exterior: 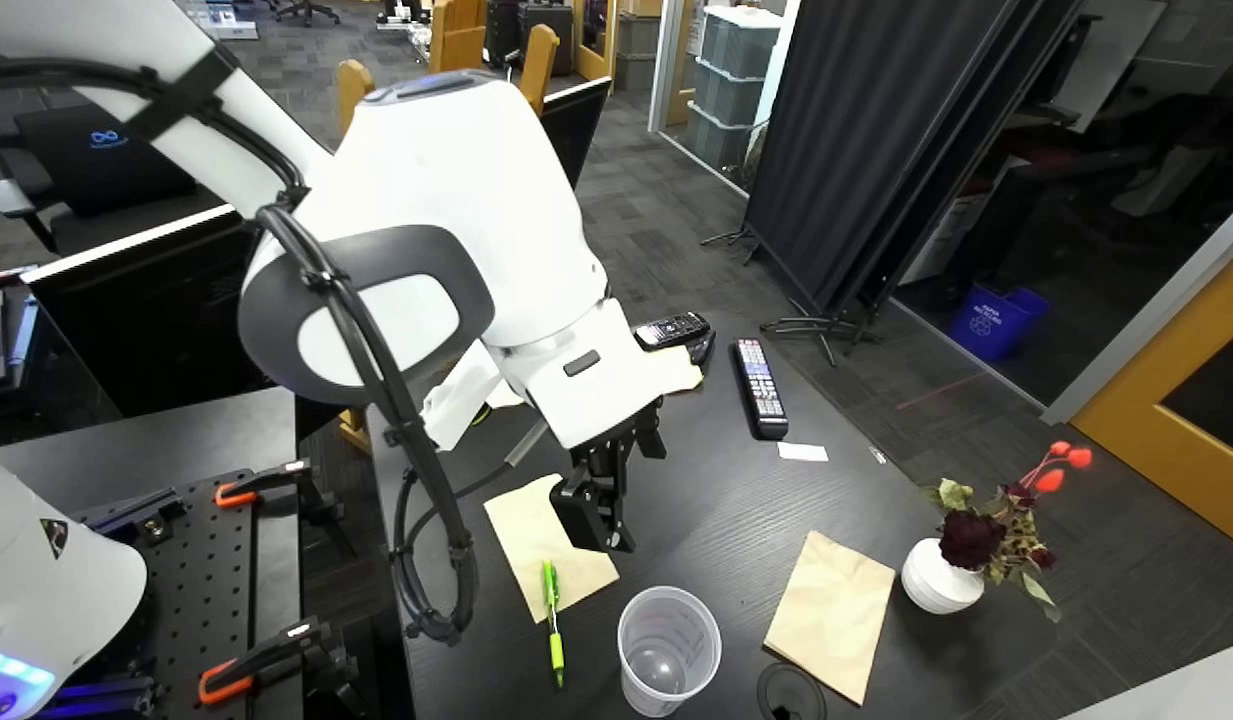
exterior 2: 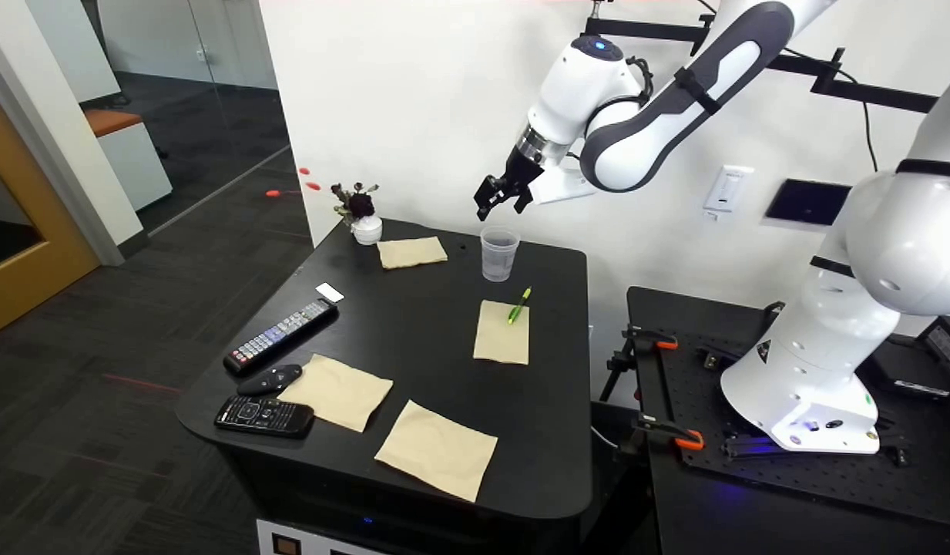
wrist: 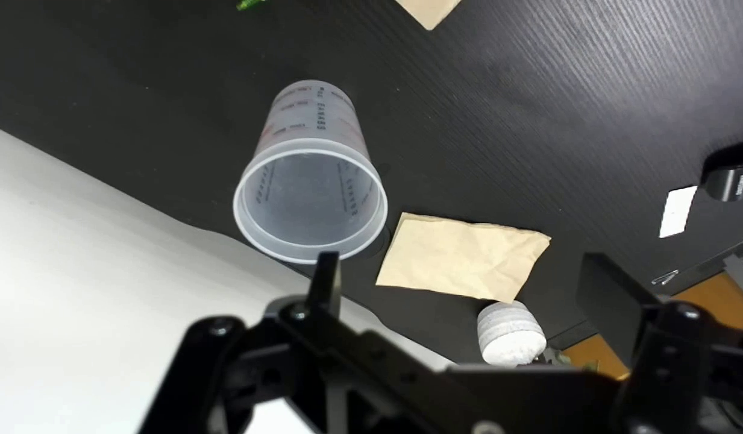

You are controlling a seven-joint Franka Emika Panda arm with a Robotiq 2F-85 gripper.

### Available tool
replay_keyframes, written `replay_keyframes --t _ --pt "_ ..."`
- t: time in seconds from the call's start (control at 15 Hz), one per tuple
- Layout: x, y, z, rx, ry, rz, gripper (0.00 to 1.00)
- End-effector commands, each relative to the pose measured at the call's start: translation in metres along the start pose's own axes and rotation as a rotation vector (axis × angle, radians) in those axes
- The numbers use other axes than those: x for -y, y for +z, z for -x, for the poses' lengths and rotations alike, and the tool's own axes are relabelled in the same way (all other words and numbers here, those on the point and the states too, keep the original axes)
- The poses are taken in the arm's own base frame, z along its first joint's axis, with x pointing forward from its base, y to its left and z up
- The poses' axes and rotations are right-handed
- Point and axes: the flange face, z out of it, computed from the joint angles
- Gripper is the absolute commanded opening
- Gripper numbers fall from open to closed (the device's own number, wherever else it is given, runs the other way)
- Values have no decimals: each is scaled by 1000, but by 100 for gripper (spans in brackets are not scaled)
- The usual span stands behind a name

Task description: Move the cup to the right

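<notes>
The cup is a small translucent whitish plastic cup with an open rim. It stands upright on the black table and shows in both exterior views. In the wrist view the cup is at the left of centre, with its rim towards the camera. My gripper is open and empty. In both exterior views it hangs tilted above the table, higher than the cup's rim and apart from it. In the wrist view the fingers are wide apart, and the left fingertip overlaps the cup's rim in the picture.
A tan napkin and a white vase with flowers stand beside the cup's side of the table. A green pen lies on another napkin. Remotes lie at the far end. A white wall borders the table near the cup.
</notes>
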Motion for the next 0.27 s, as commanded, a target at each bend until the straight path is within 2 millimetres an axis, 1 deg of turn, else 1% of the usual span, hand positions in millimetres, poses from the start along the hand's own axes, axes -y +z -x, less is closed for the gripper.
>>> replay_keyframes --t 0.0,0.07,0.2 --pt "-7 -21 5 21 -38 3 100" --pt "-3 -7 0 7 -16 1 100" --pt "-5 -12 0 7 -28 -2 100"
